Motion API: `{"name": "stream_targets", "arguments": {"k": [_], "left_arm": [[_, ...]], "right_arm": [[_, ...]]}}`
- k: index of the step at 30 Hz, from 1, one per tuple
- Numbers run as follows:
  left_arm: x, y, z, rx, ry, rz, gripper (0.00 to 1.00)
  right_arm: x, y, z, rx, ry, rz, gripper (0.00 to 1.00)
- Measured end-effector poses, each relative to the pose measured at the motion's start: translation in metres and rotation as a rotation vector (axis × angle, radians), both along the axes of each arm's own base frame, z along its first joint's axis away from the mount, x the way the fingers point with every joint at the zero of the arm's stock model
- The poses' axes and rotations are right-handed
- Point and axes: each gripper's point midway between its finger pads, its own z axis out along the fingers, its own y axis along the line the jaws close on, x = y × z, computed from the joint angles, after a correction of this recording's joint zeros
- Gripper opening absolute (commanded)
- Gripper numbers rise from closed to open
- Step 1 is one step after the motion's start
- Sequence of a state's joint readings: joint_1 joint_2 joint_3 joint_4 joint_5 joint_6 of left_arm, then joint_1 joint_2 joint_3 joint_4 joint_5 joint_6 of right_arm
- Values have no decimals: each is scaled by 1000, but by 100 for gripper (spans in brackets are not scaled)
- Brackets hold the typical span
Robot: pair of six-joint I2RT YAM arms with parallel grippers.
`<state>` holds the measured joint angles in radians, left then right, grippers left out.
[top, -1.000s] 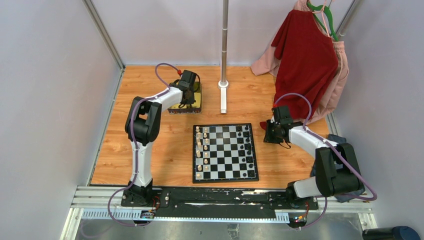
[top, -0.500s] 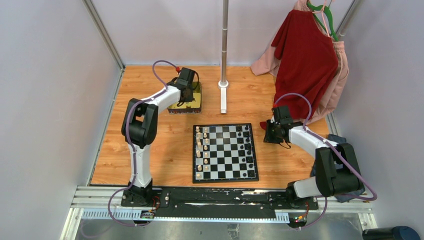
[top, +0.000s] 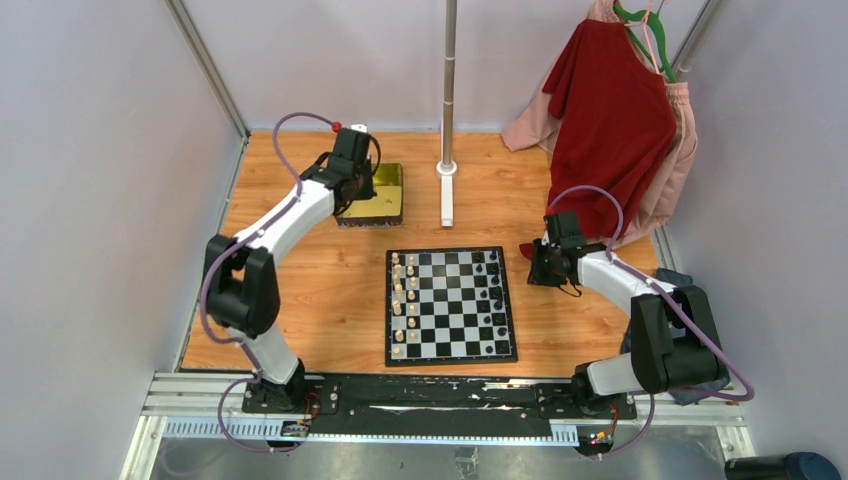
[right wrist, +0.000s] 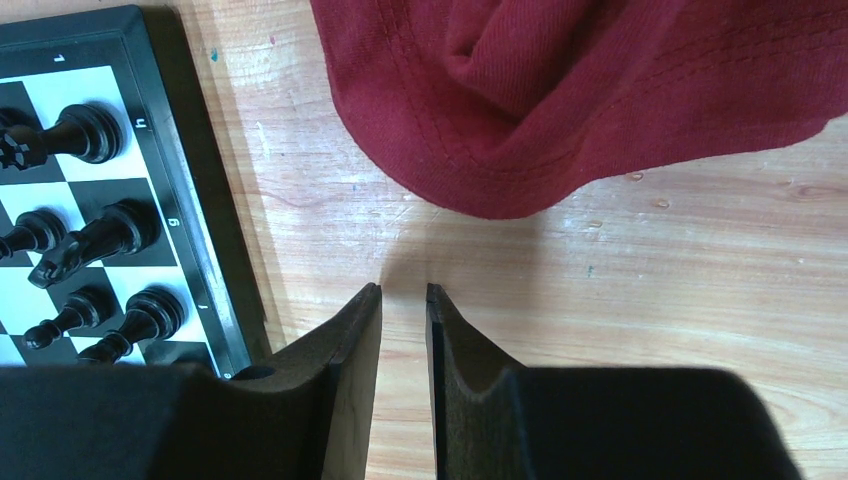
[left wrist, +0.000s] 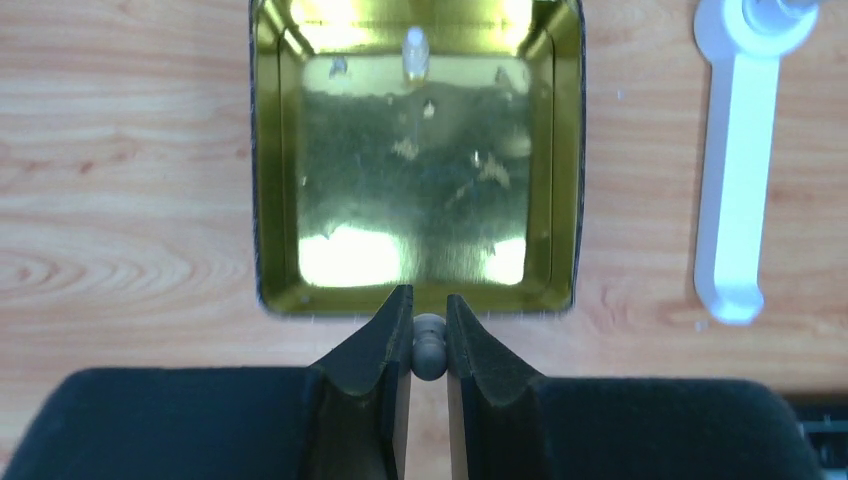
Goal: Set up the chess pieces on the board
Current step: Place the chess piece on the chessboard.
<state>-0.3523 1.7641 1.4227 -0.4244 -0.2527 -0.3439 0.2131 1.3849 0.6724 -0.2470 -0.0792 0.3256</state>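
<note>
1 pale piece (left wrist: 430, 348) is pinched in the left gripper (left wrist: 429, 312), beyond the far-left corner of the board (top: 455, 305).

Its jaws are nearly shut on the piece, which pokes out at the tips, its long axis seemingly along the fingers. Both hang over the rim of the gold tin (left wrist: 262, 200), which sits beyond that same corner. The pale ranks (top: 403, 300) line the board's left 2 columns, so the carry likely runs toward that side, and the left arm is nearer it. Just off the board's right edge, the right gripper (right wrist: 403, 292) stands narrowly parted on nothing. 1 more chessman (left wrist: 415, 45) lies in the tin.
</note>
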Motion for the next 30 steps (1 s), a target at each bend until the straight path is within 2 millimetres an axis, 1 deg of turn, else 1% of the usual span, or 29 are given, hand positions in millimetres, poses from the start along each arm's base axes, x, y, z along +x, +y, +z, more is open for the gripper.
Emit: {"name": "stream_targets", "arguments": {"k": [2, 4, 5, 7, 8, 12, 17, 22, 24, 25, 26, 28, 30], "left_arm": [[-20, 0, 7, 0, -2, -29, 0], [-46, -4, 11, 3, 2, -74, 0], [-65, -9, 13, 6, 8, -112, 0], [-97, -22, 15, 7, 8, -186, 0], [-111, -29, 14, 6, 8, -220, 0], [-185, -54, 2, 8, 33, -389, 0], [-247, -73, -8, -3, 59, -527, 0], [-292, -93, -9, -15, 69, -637, 0], [-315, -106, -10, -12, 77, -705, 0], [-321, -108, -12, -7, 81, -725, 0], [-332, -114, -15, 5, 87, -758, 0], [-347, -122, -22, 33, 105, -806, 0], [-358, -129, -32, 72, 125, -839, 0]], "right_arm": [[1, 0, 1, -2, -2, -1, 28], [2, -1, 1, -5, -4, -3, 28], [2, -2, 1, -9, -5, -6, 28], [2, -3, 1, -17, -6, -10, 28], [2, -4, 1, -19, -6, -13, 28], [3, -7, 2, -27, -9, -23, 28], [3, -9, 2, -36, -13, -27, 28], [4, -10, 3, -39, -15, -29, 28], [4, -10, 4, -38, -18, -29, 28], [4, -10, 4, -38, -20, -29, 28], [4, -9, 5, -37, -24, -29, 28], [5, -9, 6, -36, -28, -29, 28], [5, -9, 7, -36, -32, -30, 28]]}}
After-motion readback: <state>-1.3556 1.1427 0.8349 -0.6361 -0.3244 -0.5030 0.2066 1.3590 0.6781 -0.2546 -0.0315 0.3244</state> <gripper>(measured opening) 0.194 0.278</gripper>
